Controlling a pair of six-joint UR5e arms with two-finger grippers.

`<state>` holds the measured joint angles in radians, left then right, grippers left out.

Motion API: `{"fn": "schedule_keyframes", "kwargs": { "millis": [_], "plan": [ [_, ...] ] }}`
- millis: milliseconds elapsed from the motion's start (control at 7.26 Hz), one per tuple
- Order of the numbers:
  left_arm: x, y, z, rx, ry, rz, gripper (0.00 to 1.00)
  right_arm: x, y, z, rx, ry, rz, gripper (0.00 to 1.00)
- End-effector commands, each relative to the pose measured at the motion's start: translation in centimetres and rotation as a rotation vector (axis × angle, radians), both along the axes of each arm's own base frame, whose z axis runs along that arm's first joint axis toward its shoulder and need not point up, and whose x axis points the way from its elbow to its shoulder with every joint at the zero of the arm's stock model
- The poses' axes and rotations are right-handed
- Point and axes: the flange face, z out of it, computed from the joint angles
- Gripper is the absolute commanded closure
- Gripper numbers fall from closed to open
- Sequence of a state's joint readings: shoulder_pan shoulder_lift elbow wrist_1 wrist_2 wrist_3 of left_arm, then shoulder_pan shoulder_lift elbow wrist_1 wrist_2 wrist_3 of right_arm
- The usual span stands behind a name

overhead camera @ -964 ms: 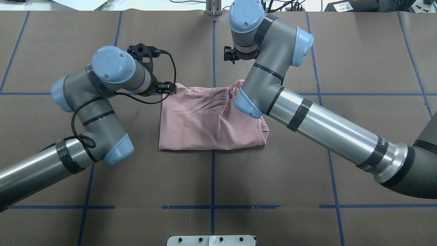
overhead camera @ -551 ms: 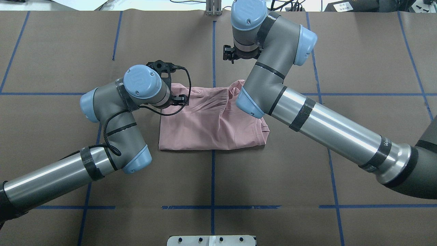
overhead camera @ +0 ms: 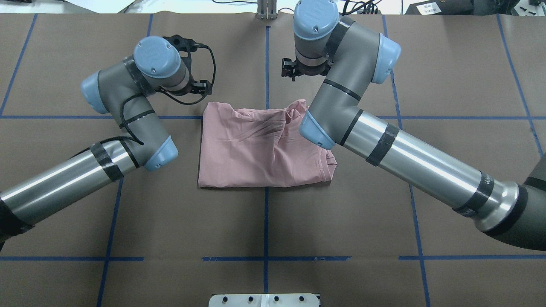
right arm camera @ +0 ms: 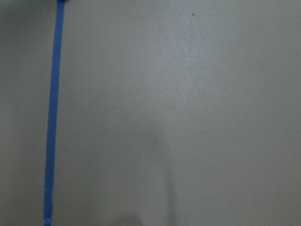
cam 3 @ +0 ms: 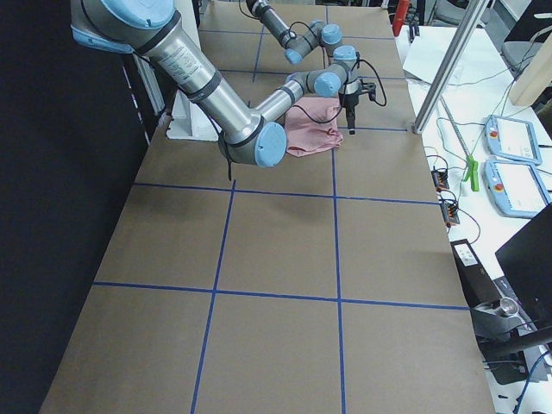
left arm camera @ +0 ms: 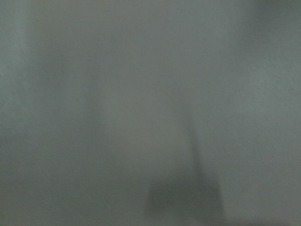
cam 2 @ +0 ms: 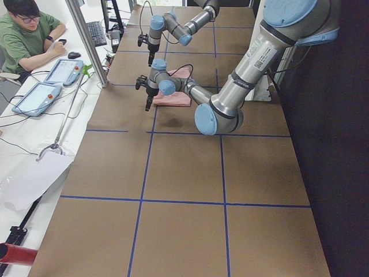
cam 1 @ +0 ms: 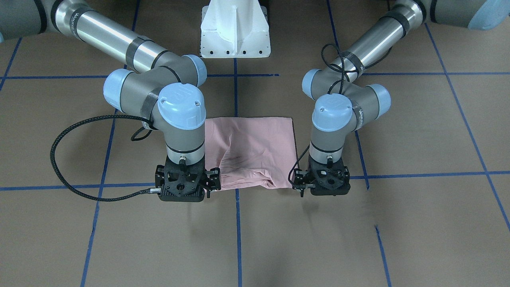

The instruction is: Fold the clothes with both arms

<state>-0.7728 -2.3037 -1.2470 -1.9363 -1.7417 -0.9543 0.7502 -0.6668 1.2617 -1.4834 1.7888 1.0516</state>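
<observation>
Beyond T-shirt (overhead camera: 256,149) far edge | my left gripper (overhead camera: 201,88) has pulled back off its corner, level with right gripper (overhead camera: 291,69) | finger spread: cannot tell, either | T-shirt lies folded, untouched, at centre of table (overhead camera: 128,192) | judged: regrasp pending.

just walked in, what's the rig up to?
Two-arm clothes folding. The pink T-shirt lies folded into a rough rectangle on the brown table, rumpled along the edge farthest from the robot's base. Nothing is holding it. The left gripper and right gripper hang pointing down just off that far edge, one near each end. Both wrist cameras show only bare table and no cloth. Whether the fingers are open or shut cannot be told.
</observation>
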Motion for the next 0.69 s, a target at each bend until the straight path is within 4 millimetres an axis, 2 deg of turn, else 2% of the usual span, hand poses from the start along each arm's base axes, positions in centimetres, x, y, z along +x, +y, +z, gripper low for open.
{"fn": "schedule_keyframes", "kwargs": {
  "millis": [0,138,275,413,551],
  "plan": [
    [-8.3,-1.2,-2.5,0.082,0.057,0.1,0.0,6.4,0.8,3.8,-0.012,-0.045,-0.073,0.0],
    [-12.7,2.2,-1.6,0.114,0.054,0.145,0.0,12.6,1.3,6.7,0.043,-0.022,-0.141,0.0],
    [-17.7,4.0,-2.6,0.205,0.002,0.207,0.0,20.9,1.3,9.0,0.068,0.006,-0.233,0.0],
    [-24.3,6.4,-0.7,0.2,-0.047,0.265,0.0,28.5,2.4,12.0,0.093,0.034,-0.309,0.0],
    [-32.3,7.1,1.8,0.24,-0.12,0.31,0.0,36.0,4.3,16.6,0.11,0.05,-0.374,0.0]
  ]
}}
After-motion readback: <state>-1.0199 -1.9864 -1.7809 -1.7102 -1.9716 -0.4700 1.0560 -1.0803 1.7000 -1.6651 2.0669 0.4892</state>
